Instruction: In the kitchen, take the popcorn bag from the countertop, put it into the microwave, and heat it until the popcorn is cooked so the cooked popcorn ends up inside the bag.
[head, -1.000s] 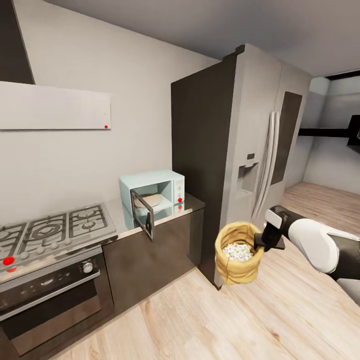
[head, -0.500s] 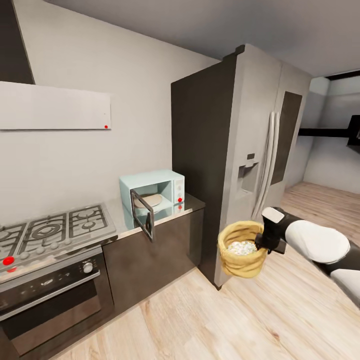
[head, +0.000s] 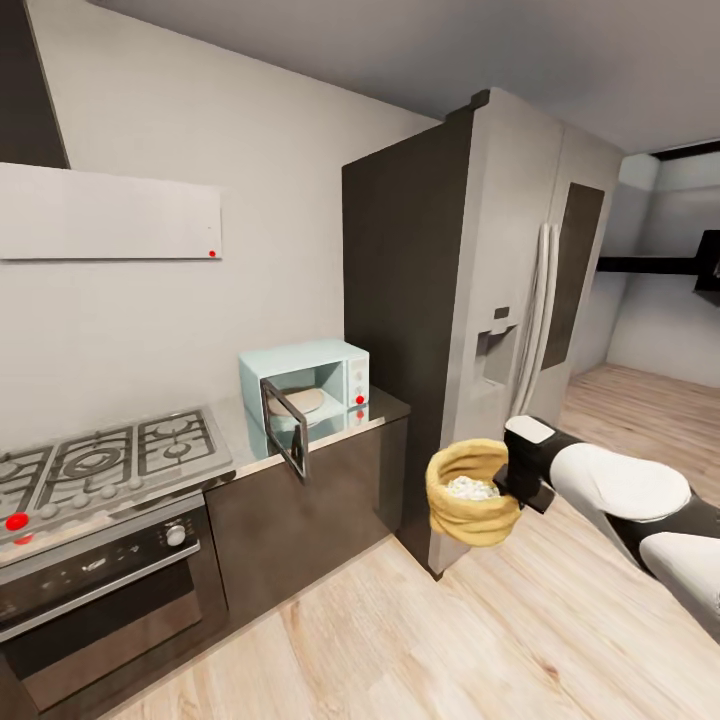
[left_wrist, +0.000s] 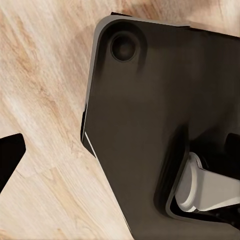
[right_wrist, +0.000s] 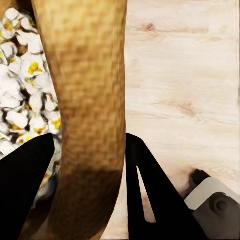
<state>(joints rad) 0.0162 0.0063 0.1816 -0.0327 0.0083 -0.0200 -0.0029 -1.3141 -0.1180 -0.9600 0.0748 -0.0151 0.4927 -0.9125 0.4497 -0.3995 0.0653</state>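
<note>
My right jaws (right_wrist: 87, 165) pinch the popcorn bag (head: 470, 492) rim over the floor, right of the open microwave (head: 305, 385); wrist view shows white popcorn (right_wrist: 20, 100) inside; left jaws' state: cannot tell.

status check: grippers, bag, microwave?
Right gripper shut on popcorn bag rim, held over floor. Popcorn white, puffed. Microwave door open. Left gripper: can't tell.

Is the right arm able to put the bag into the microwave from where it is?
Probably not yet. The right gripper holds the bag over the floor beside the fridge, well away from the microwave. Its door is open, so nothing blocks the inside.
</note>
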